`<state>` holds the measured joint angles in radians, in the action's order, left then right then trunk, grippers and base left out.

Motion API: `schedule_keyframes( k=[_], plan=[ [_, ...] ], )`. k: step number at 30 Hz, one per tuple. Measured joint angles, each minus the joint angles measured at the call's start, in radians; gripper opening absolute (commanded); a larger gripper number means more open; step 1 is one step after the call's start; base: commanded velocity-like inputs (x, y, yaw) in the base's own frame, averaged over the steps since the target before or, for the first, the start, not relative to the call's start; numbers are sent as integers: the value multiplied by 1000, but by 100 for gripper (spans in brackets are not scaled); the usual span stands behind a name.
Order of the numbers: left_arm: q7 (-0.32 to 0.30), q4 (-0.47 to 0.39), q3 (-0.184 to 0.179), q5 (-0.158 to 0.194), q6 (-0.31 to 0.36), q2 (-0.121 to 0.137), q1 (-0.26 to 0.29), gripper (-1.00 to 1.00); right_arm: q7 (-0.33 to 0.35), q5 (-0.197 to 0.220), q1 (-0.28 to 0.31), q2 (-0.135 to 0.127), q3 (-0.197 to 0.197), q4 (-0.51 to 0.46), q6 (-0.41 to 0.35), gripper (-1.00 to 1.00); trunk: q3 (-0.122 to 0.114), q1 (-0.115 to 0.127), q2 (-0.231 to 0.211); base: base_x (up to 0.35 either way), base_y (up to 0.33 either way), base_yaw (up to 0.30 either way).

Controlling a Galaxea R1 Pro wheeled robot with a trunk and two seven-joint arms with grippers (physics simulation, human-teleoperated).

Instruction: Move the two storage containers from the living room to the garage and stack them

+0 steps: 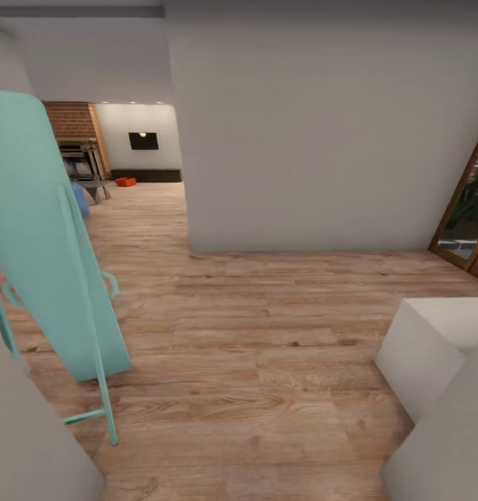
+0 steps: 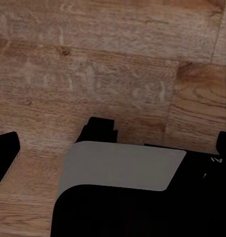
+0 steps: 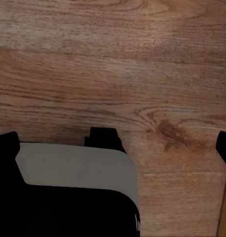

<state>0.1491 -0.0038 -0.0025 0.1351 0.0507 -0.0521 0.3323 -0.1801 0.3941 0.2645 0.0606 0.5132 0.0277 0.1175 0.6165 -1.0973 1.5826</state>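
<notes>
Head view: storage container [image 1: 126, 181] far off, past teal ironing board [image 1: 40, 229].

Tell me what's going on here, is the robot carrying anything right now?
No, nothing is being carried. The robot stands on light wood flooring in a hallway, facing a white wall. Through the opening on the left, the living room shows far off, with the brick fireplace and one orange-red storage container on the floor there. A turquoise ironing board leans close by on the left. Both wrist cameras look down at bare planks, with the jaws spread and empty.
</notes>
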Motion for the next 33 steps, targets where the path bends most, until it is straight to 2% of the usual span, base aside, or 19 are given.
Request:
schedule_keyframes(
  k=[33],
  plan=[
    [0,0,0,0,0,0,0,100,0,0,0,0,0,0,0,100,0,0,0,321,0,0]
  ],
)
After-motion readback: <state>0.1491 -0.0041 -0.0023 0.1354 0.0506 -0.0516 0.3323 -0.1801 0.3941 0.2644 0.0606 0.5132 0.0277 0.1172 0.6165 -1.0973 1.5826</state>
